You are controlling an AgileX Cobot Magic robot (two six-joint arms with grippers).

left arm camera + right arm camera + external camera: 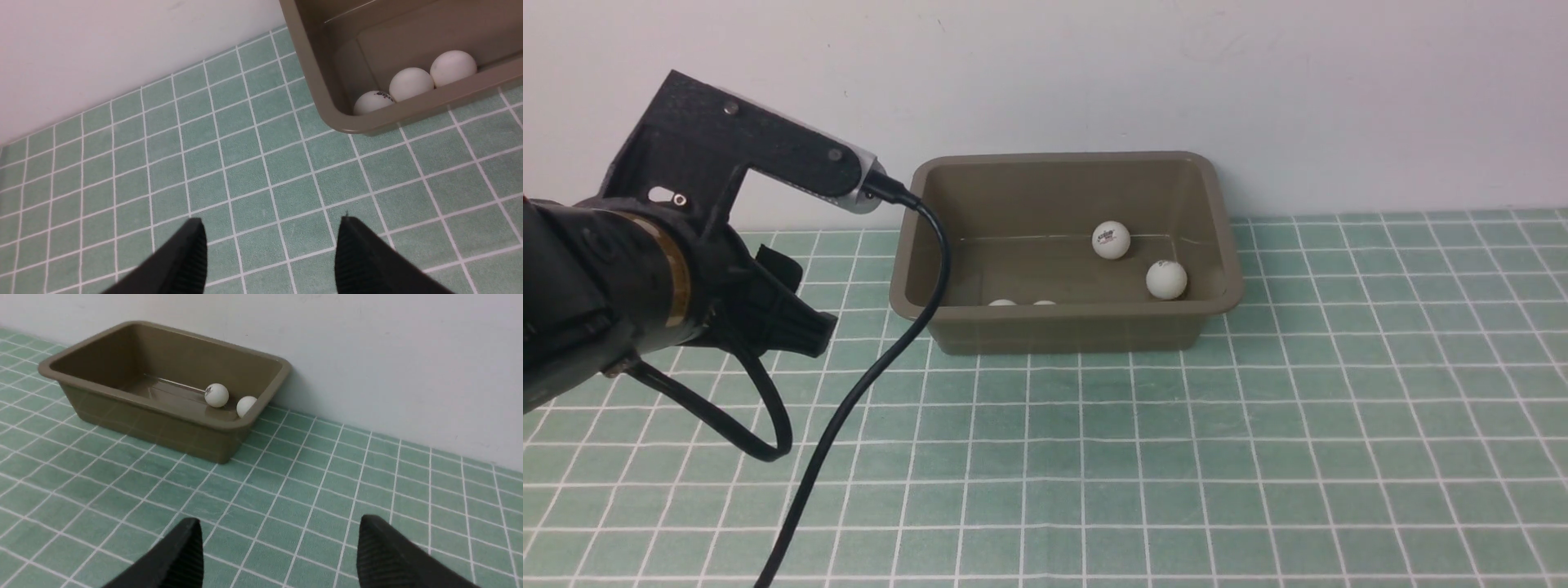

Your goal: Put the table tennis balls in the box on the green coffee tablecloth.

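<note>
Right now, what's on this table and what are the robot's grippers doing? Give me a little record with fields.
Surface: mint-green checked tablecloth
Container: olive-brown rectangular plastic box, on the cloth near the wall
Balls in box: small white table tennis balls, two toward the right side, three along the near wall
Balls on cloth: none visible
Left gripper: open, empty, left of the box
Right gripper: open, empty

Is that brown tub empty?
Not empty. The box holds table tennis balls: two toward its right end, three more along its near wall.
</note>
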